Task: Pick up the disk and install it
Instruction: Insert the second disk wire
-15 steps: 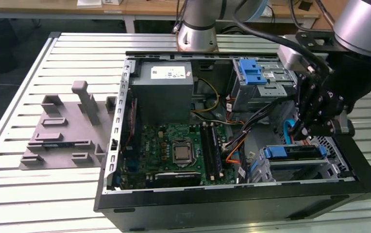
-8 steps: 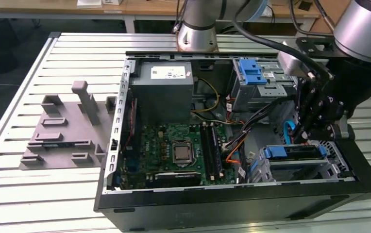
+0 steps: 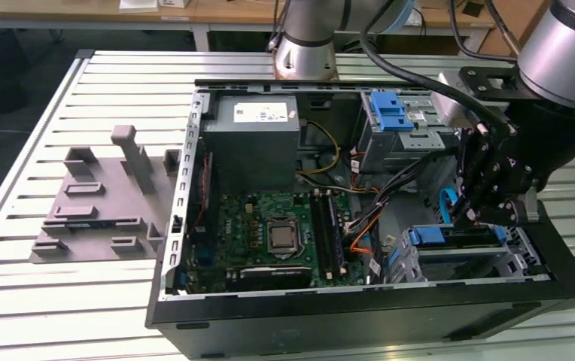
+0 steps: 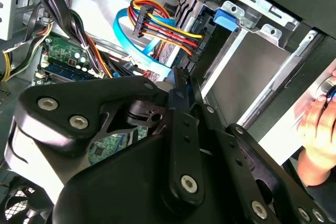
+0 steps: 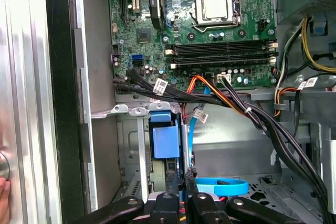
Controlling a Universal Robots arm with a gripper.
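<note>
Cables are the chief hazard. The gripper [image 3: 468, 220] hangs inside the open computer case [image 3: 197, 226], at the corner nearest the exterior view's right, with its fingers drawn together, most likely on something thin. The disk [image 3: 446, 247] lies just beside the fingertips in the drive cage at that corner. Its blue carrier tab faces the motherboard [image 5: 210, 30], and it looks at least partly seated; whether it has latched I cannot tell.

In the second wrist view a light-blue data cable [image 4: 139, 43] and a bundle of coloured power wires [image 4: 168, 32] loop close past the fingertips. Any sideways move could snag them, dragging a plug loose or pulling them across the cage mouth. Black cables [image 5: 262, 124] also run over the cage's edge towards the board, and a descending finger link could trap them.

If the disk is tilted in its rails, a push from the closed fingers might jam the carrier rather than slide it home.

A person's hand [image 4: 317, 129] rests at the case's outer wall — near enough to the arm to be struck or pinched.
</note>
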